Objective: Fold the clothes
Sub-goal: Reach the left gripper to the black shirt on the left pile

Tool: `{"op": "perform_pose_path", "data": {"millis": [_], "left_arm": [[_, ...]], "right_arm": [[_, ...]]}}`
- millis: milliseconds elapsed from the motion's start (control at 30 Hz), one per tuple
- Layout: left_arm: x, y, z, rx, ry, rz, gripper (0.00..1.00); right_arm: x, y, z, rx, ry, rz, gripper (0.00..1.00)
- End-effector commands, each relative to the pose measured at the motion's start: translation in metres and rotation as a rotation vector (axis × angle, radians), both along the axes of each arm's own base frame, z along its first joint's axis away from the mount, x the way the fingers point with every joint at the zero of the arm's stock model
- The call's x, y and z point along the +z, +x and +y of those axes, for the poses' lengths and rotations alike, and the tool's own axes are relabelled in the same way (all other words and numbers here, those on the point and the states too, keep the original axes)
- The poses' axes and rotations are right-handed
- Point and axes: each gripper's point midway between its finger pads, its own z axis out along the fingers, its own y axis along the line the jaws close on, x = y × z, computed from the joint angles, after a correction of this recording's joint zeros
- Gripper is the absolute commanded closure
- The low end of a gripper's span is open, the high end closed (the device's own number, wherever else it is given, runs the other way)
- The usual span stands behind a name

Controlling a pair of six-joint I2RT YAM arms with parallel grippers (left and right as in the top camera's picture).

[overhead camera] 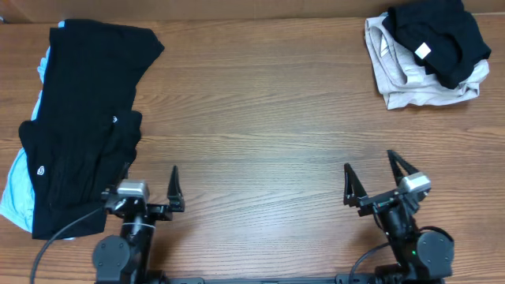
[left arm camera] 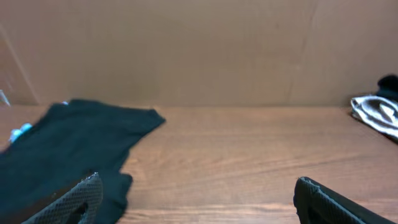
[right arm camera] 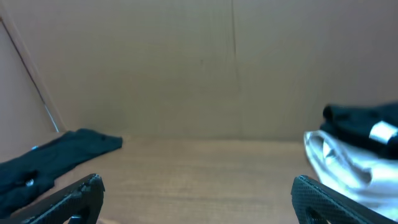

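A heap of unfolded black garments (overhead camera: 83,118) lies at the table's left, with light blue cloth (overhead camera: 16,189) under it. It also shows in the left wrist view (left arm camera: 68,143) and in the right wrist view (right arm camera: 50,155). A folded pile at the far right has a black garment (overhead camera: 438,35) on a beige one (overhead camera: 410,83); it shows in the right wrist view (right arm camera: 354,149). My left gripper (overhead camera: 150,193) is open and empty at the near edge, beside the black heap. My right gripper (overhead camera: 375,177) is open and empty at the near right.
The wooden table (overhead camera: 260,118) spans the view between the two piles. A brown back wall (left arm camera: 199,50) rises behind the table's far edge.
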Motion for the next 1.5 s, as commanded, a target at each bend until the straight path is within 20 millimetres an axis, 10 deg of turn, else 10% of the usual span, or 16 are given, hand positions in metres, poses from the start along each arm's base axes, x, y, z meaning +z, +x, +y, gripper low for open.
{"op": "perform_pose_path", "data": {"millis": [0,233,533,1067,1467], "left_arm": [[0.034,-0.003,0.008,0.041,0.028,-0.02,0.0],[0.061,0.011,0.009,0.046,0.032,0.108,0.0],[0.037,0.047,0.01,0.043,0.043,0.559,0.0],[-0.081,0.117,0.039,0.012,0.003,1.066,0.0],[-0.119,0.166,0.114,0.185,0.005,0.991,0.01]], "right_arm": [[0.032,0.0,0.002,0.006,-0.024,-0.019,0.0],[0.052,0.028,0.008,0.025,-0.048,0.166,0.0],[0.067,0.071,0.043,0.202,-0.056,0.363,0.0],[-0.031,0.116,0.093,0.495,0.02,0.714,0.0],[-0.046,0.122,0.094,0.495,0.024,0.748,0.02]]}}
